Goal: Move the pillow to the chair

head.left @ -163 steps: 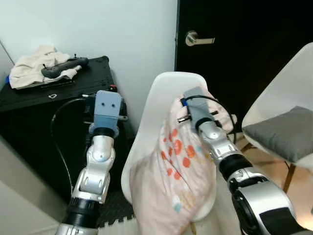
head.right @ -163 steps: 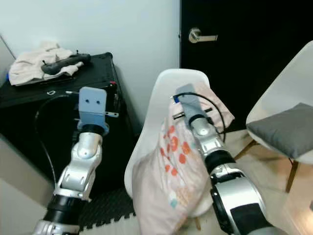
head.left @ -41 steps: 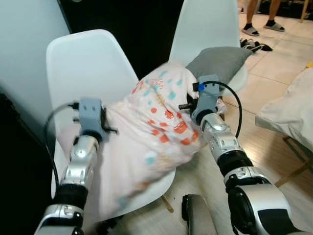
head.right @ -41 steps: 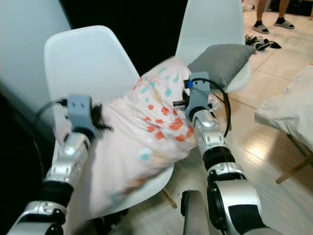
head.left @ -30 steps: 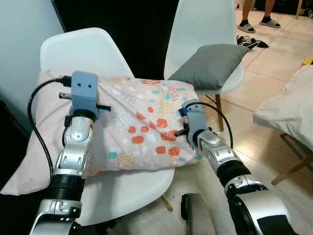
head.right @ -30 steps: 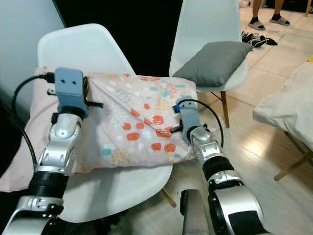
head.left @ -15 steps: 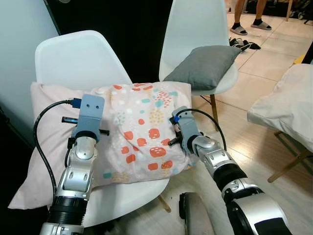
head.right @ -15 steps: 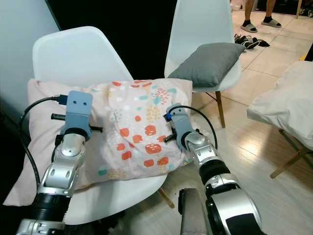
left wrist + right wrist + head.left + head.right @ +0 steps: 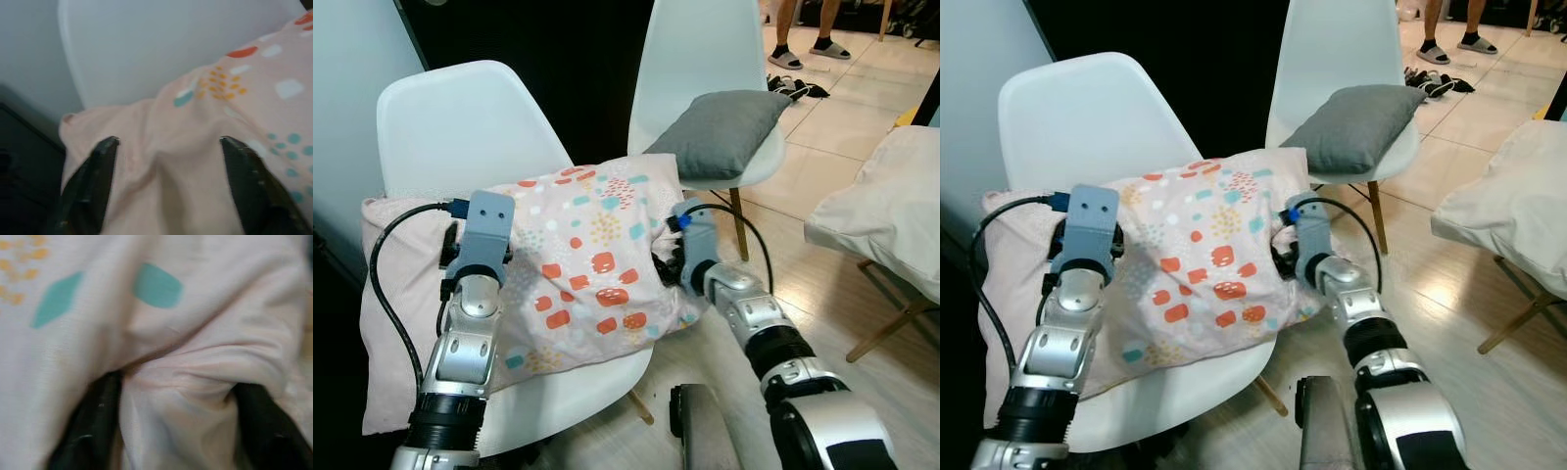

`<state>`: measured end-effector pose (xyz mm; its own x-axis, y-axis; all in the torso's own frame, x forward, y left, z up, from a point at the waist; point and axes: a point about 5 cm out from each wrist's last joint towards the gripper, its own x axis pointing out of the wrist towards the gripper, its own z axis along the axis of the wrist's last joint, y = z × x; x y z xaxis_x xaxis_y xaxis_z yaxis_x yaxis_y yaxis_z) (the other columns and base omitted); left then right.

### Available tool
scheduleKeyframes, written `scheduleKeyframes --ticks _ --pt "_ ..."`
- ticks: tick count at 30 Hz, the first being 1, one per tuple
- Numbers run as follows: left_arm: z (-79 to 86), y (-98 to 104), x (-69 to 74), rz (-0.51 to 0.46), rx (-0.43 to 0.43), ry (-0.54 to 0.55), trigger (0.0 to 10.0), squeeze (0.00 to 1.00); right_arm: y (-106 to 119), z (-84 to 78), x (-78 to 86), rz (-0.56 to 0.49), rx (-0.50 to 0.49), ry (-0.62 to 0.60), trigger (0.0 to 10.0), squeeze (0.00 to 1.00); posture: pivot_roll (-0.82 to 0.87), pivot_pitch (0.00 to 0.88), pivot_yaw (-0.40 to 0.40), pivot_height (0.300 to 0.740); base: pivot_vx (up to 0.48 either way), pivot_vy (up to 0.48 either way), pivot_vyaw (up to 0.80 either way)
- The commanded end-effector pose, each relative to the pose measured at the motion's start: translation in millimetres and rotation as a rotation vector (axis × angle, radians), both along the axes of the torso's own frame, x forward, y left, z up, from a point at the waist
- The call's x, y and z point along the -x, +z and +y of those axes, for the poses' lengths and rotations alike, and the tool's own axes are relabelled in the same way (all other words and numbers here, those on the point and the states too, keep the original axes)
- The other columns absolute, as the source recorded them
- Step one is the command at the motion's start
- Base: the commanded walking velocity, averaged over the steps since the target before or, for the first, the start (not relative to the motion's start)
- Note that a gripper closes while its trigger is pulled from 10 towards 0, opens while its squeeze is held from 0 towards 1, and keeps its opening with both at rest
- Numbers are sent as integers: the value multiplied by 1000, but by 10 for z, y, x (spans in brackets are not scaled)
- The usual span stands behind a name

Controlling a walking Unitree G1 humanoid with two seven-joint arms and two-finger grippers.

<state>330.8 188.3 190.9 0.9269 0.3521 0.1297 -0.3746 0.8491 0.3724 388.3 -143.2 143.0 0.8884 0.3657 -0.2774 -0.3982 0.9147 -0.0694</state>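
Now pink patterned pillow [image 9: 578,264] lies lower and flatter on near white chair [image 9: 460,127] seat than 1 second ago. Left gripper [image 9: 164,183] spread, fabric bulging between fingers. Right gripper [image 9: 171,418] fingers apart, fabric fold bunched between. Placement looks nearly done; release remains.

Pillow [image 9: 578,264] on white chair [image 9: 460,127]

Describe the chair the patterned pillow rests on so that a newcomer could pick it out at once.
Two white chairs stand before the dark doorway. The nearer white chair, beside the pale wall, carries the pink patterned pillow; its neighbour holds a grey cushion instead.
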Motion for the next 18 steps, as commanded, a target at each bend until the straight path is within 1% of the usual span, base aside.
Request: scheduleKeyframes --ticks 1,2,3,4,5,6,8,9,10,11,12,14,15,16,18 --pt "91 97 21 -29 -51 44 10000 1000 -57 -149 -2 36 9 -89 10000 1000 -179 117 76 396 0 0 0" --pt "91 97 21 -29 -51 44 10000 1000 -57 -149 -2 36 9 -89 10000 1000 -179 117 76 396 0 0 0" --pt "91 146 25 -51 -59 47 10000 1000 -38 -284 -11 30 11 -155 10000 1000 -179 117 76 396 0 0 0" --pt "91 146 25 -51 -59 47 10000 1000 -38 -284 -11 30 11 -155 10000 1000 -179 117 76 396 0 0 0" --pt "89 180 28 -71 -61 47 10000 1000 -17 -393 -15 22 4 -206 10000 1000 -179 118 75 396 0 0 0" --pt "70 214 28 -102 -54 36 10000 1000 28 -499 -20 1 -30 -253 10000 1000 -178 119 76 396 0 0 0" --pt "70 214 28 -102 -54 36 10000 1000 28 -499 -20 1 -30 -253 10000 1000 -178 119 76 396 0 0 0" --pt "39 239 28 -130 -47 19 10000 1000 81 -584 -24 -26 -75 -292 10000 1000 -179 118 77 396 0 0 0" --pt "-22 235 17 -152 19 -28 10000 1000 167 -682 -29 -75 -141 -334 10000 1000 -181 116 78 396 0 0 0" --pt "-22 235 17 -152 19 -28 10000 1000 167 -682 -29 -75 -141 -334 10000 1000 -181 116 78 396 0 0 0" --pt "-68 198 3 -153 110 -60 10000 1000 246 -779 -30 -127 -200 -389 10000 1000 -183 115 80 396 0 0 0" --pt "-68 198 3 -153 110 -60 10000 1000 246 -779 -30 -127 -200 -389 10000 1000 -183 115 80 396 0 0 0" --pt "-102 114 -20 -126 193 -81 10000 1000 290 -816 -25 -151 -313 -406 10000 0 -188 113 83 396 0 0 0" --pt "-121 37 -32 -107 273 -88 10000 1000 314 -826 -17 -170 -414 -405 10000 0 -193 113 87 396 0 0 0" --pt "-121 37 -32 -107 273 -88 10000 1000 314 -826 -17 -170 -414 -405 10000 0 -193 113 87 396 0 0 0"
